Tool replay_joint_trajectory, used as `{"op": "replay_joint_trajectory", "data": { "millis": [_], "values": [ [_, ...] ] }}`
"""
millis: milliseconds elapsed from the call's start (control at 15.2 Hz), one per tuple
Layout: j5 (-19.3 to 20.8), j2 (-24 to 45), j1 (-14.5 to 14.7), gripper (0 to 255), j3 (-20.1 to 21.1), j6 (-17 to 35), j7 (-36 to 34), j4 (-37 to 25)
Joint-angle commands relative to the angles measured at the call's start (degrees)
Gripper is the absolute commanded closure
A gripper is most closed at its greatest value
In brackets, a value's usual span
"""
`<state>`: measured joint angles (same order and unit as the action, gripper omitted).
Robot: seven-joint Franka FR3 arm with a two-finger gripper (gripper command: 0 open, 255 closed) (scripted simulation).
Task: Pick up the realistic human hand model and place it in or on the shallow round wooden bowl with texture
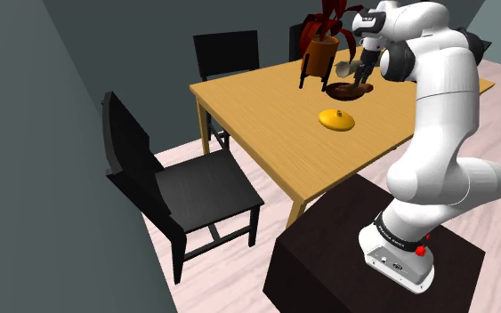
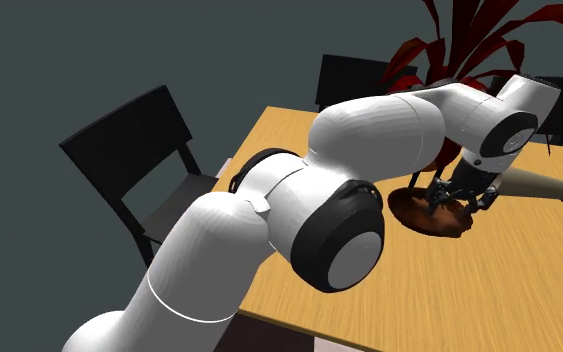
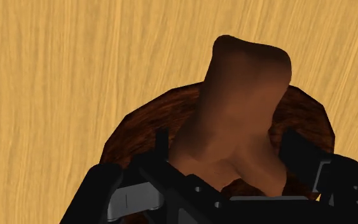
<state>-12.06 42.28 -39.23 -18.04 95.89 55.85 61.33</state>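
The brown human hand model (image 3: 244, 95) lies between my black fingers, and both of them stand open, clear of its sides. It rests in the dark, textured round wooden bowl (image 3: 133, 130), wrist end pointing away from the gripper. The bowl (image 1: 339, 91) stands on the wooden table (image 1: 266, 116) towards its far side. My gripper (image 1: 359, 78) is low above it, open around the hand model. Seen in the second exterior view, the gripper (image 2: 459, 196) hovers over the bowl (image 2: 417, 214), with the arm hiding part of it.
A potted red-leaved plant (image 1: 321, 46) stands right behind the bowl. An orange domed object (image 1: 337, 118) lies nearer the stand. A beige rod with a red band (image 2: 549, 186) lies beside the bowl. Black chairs (image 1: 177, 191) surround the table.
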Motion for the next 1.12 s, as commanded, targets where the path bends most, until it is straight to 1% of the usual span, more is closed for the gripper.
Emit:
{"op": "replay_joint_trajectory", "data": {
  "millis": [0, 264, 396, 528, 1056],
  "values": [
    [0.0, 0.0, 0.0, 0, 0.0, 0.2, 0.0, 0.2],
    [0.0, 0.3, 0.0, 0, 0.1, -0.1, -0.1, -0.3],
    [-0.1, 1.5, -0.9, 0, 0.1, -4.7, -0.4, -6.2],
    [-0.4, 3.5, -2.2, 0, 0.4, -9.7, -0.9, -13.4],
    [-0.4, 3.5, -2.2, 0, 0.4, -9.7, -0.9, -13.4]
  ]
}}
